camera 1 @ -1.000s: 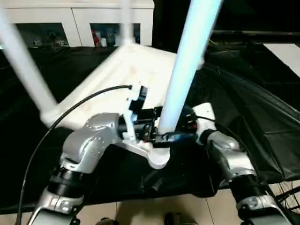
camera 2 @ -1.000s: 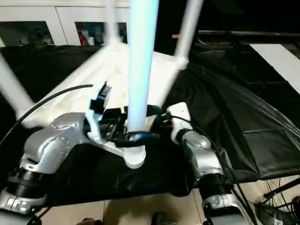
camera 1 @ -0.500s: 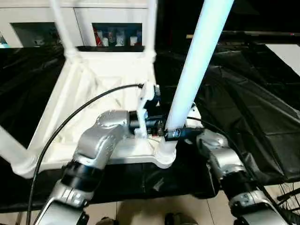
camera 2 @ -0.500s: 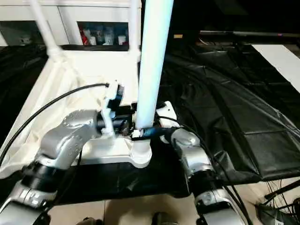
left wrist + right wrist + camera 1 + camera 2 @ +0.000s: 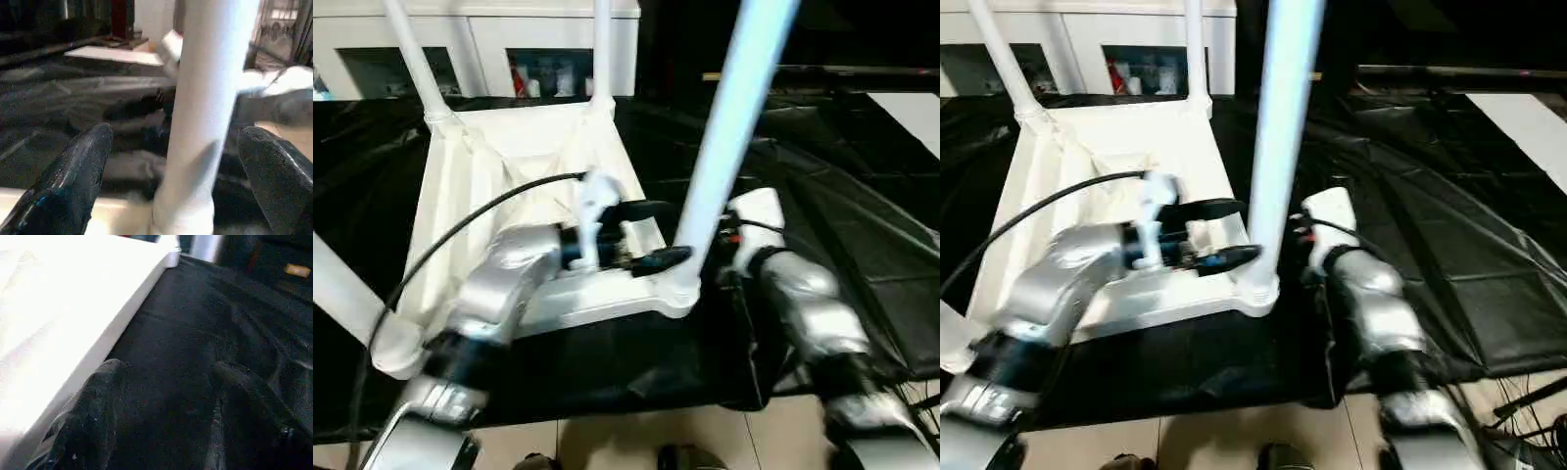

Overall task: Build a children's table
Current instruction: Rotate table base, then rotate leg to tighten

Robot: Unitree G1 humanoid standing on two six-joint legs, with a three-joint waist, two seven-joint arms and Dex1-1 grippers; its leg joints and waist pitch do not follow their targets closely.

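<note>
While the table top lies upside down on the black-draped counter, ribbed underside up, four white legs are seen standing in its corner sockets: two far ones, one at the near left corner, and the near right leg, which rises out of the picture. The left gripper is held level at the base of the near right leg, its fingers spread wide on either side of the tube without touching it. The right gripper is held just beside the top's right edge, over the black cover; its fingers are parted and nothing is held between them. White cabinets are seen beyond the counter.
</note>
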